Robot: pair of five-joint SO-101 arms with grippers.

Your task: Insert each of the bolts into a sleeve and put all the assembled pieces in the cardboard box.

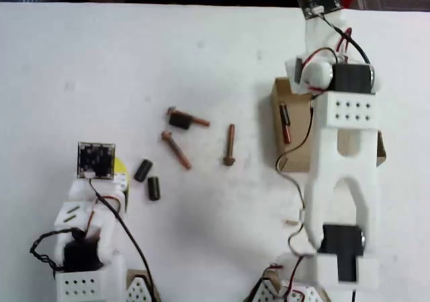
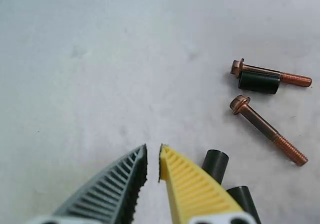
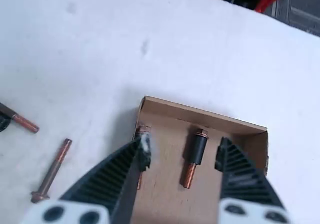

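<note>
Closest to the arm bases, the left gripper (image 2: 153, 156) hangs low over the white table (image 1: 201, 53). Its grey and yellow jaws are drawn almost together, with only a thin slit between them and nothing in it. Just beside the yellow finger (image 2: 192, 184) lies a loose black sleeve (image 2: 216, 164), with a second sleeve (image 2: 243, 199) close by it. A little farther out a bare copper bolt (image 2: 267, 129) lies on its side. Beyond it another bolt (image 2: 295, 78) rests against a third sleeve (image 2: 258, 83); whether it passes through I cannot tell. Off to the right a lone bolt (image 1: 230, 144) lies between that group and the cardboard box (image 3: 200, 115). The right gripper (image 3: 183, 149) hovers over the box with its jaws spread wide, gripping nothing. On the box floor between them lies an assembled bolt and sleeve (image 3: 196, 146). A further bolt (image 3: 142, 130) lies by the box's side wall, partly hidden behind one finger.
</note>
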